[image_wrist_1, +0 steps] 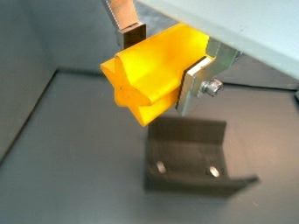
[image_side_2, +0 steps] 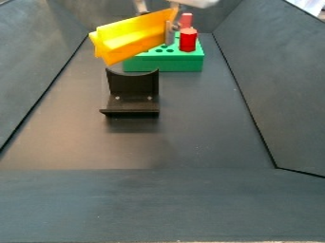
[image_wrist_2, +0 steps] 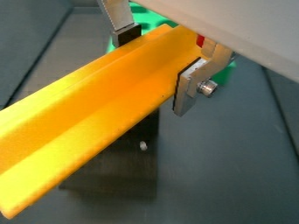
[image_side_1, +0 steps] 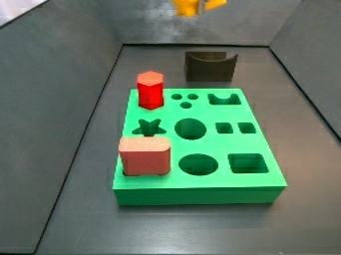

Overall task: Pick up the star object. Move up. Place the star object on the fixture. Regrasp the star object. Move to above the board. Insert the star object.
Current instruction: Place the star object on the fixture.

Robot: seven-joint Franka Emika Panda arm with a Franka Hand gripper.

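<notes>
End effector [image_wrist_1: 163, 61] clamped on star object [image_wrist_1: 149, 74], held tilted in air above fixture [image_side_2: 131, 91] on table [image_side_2: 152, 180]; green board [image_side_1: 200, 144] beyond, well apart.

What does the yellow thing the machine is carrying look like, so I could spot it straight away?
Start at the big flat green board with shaped holes, then the small dark L-shaped fixture in front of it. Above that fixture hangs the pincer, shut on a yellow-orange star-sectioned bar. Unlike the red hexagonal prism and pinkish square block standing on the board, it is in the air.
</notes>
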